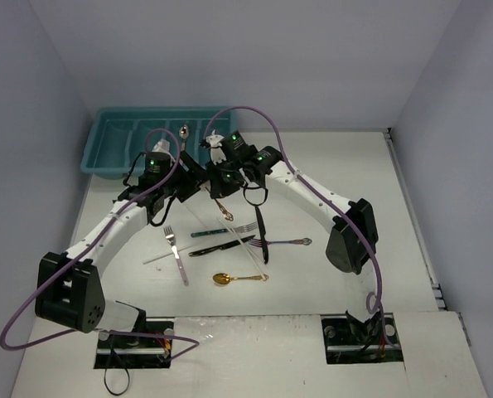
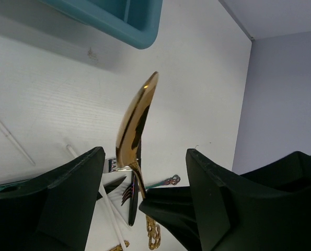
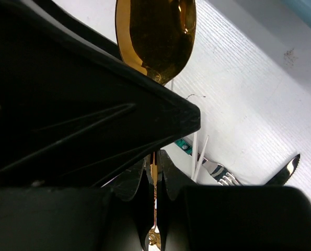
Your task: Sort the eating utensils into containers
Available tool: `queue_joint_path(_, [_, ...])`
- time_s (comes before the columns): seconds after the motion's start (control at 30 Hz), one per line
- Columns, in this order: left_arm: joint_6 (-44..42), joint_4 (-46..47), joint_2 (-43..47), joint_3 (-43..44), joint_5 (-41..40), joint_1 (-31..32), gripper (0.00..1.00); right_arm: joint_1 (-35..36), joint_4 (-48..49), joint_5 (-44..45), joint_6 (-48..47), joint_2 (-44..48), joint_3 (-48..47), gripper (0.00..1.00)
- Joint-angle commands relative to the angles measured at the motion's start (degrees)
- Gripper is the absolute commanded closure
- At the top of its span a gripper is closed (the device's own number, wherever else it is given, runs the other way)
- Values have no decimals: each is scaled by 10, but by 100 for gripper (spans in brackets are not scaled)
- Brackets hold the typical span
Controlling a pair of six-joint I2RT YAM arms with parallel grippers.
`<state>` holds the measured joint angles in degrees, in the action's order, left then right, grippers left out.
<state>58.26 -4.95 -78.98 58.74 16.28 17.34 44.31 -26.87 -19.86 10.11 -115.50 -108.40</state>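
A gold spoon [image 2: 137,123] hangs above the table, its thin handle pinched between the fingers of my right gripper [image 3: 155,175], which is shut on it. The spoon's bowl [image 3: 156,36] sticks out past the fingers. My left gripper [image 2: 145,183] is open, one finger on each side of the spoon, and there is a gap on both sides. Both grippers meet over the table's middle, my left gripper [image 1: 198,178] next to my right gripper [image 1: 224,189]. The teal tray [image 1: 113,137] stands at the back left. Its compartments are mostly in view.
Below the grippers lie a silver fork [image 1: 173,247], a teal-handled fork [image 1: 209,233], a black knife [image 1: 221,245], another fork [image 1: 246,227], an iridescent-handled piece [image 1: 283,242], a second gold spoon [image 1: 234,279] and a white chopstick [image 1: 159,259]. A silver spoon [image 1: 184,131] sits just right of the tray's middle.
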Motion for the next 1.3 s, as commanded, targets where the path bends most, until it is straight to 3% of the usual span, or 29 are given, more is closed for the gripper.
queue_joint_path(0.0, [23,44,-5,27,9,0,43,4,27,-10,11,30,-49,100])
queue_joint_path(0.23, [40,69,-18,28,19,1,59,3,31,-11,20,19,-72,100])
queue_joint_path(0.37, [44,68,-18,29,26,-2,83,4,31,-24,20,14,-74,99])
queue_joint_path(0.47, [46,61,-14,28,28,-4,98,4,31,-31,13,17,-66,83])
queue_joint_path(0.53, [43,54,-10,29,32,-6,100,5,31,-33,9,22,-61,67])
queue_joint_path(0.7, [15,11,2,48,48,-26,100,-2,30,-31,-11,48,-36,45])
queue_joint_path(0.83, [-89,-70,-14,129,57,-62,100,-22,30,-21,-43,89,6,36])
queue_joint_path(1.0, [-329,-245,-135,358,12,-108,100,-74,31,25,-87,140,62,35])
queue_joint_path(1.13, [-413,-293,-241,544,-48,-122,100,-118,31,36,-97,156,97,35])
queue_joint_path(1.27, [-467,-295,-320,635,-83,-121,100,-126,32,55,-113,166,132,36])
